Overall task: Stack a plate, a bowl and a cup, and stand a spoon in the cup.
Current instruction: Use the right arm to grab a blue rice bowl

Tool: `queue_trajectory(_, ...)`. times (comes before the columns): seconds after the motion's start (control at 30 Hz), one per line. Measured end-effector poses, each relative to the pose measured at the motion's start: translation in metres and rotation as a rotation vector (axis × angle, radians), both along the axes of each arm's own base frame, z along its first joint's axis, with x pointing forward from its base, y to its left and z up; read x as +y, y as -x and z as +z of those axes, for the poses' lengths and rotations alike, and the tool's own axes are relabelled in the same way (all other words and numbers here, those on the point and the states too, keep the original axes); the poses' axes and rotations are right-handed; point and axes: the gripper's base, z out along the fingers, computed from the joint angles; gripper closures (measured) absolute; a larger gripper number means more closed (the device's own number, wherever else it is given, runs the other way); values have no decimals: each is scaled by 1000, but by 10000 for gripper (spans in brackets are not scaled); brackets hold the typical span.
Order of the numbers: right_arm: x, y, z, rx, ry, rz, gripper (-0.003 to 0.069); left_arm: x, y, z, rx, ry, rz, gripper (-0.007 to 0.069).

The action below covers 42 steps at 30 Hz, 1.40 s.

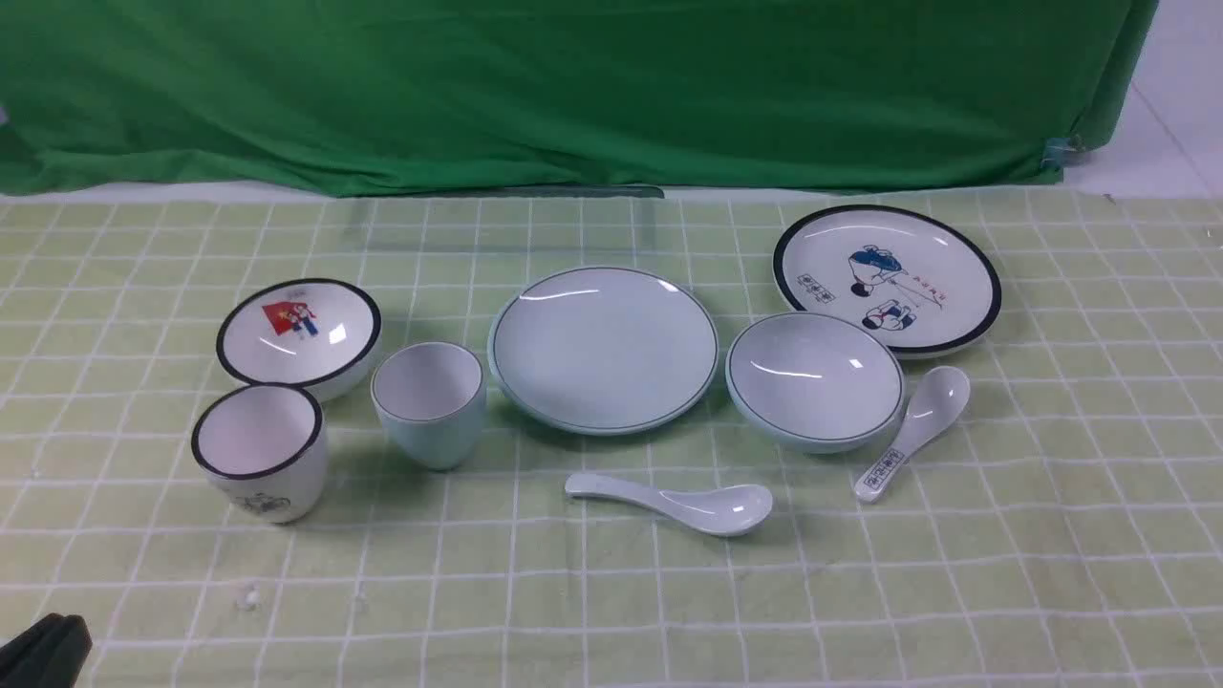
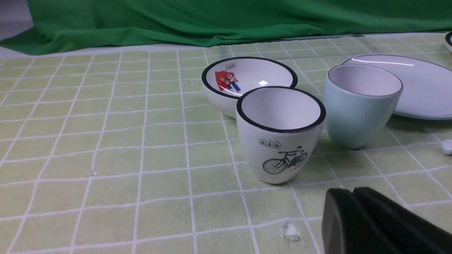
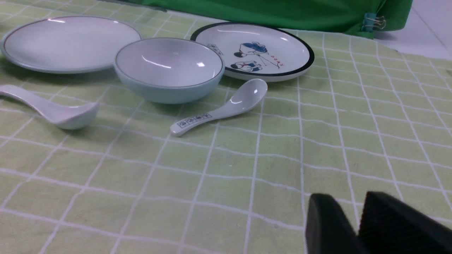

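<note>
Left tool (image 2: 353, 197) faces black-rimmed white cup (image 2: 360, 109).

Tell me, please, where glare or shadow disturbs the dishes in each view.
Front view: long white glare streaks on the plate and the bowl, with only soft shadows beneath. Left wrist view: one small bright spot inside the printed bowl. Right wrist view: glare marks in the bowl and on the scoop of the printed spoon.

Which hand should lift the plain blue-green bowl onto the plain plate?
Probably the right. The bowl sits right of the plate, and the right hand's camera faces it; the left hand is at the far left.
</note>
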Motion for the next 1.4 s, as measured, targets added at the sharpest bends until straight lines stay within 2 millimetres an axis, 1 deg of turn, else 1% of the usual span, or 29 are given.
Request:
queue_trajectory(0.23,0,0,0,0,0,0,460,0,0,0,0,0,0,655)
queue_trajectory(0.57,0,0,0,0,0,0,425,0,0,0,0,-2,0,655)
queue_trajectory(0.93,0,0,0,0,0,0,420,1,0,1,-8,-30,1,655)
queue_trajectory(1.23,0,0,3,-33,3,-2,419,3,-1,9,-100,-33,25,654)
queue_trajectory(1.33,-1,-1,7,-82,-5,-7,419,4,-1,13,-146,-33,36,654)
queue_trajectory(1.4,-1,-1,14,-151,-16,-14,419,4,-1,17,-187,-32,47,654)
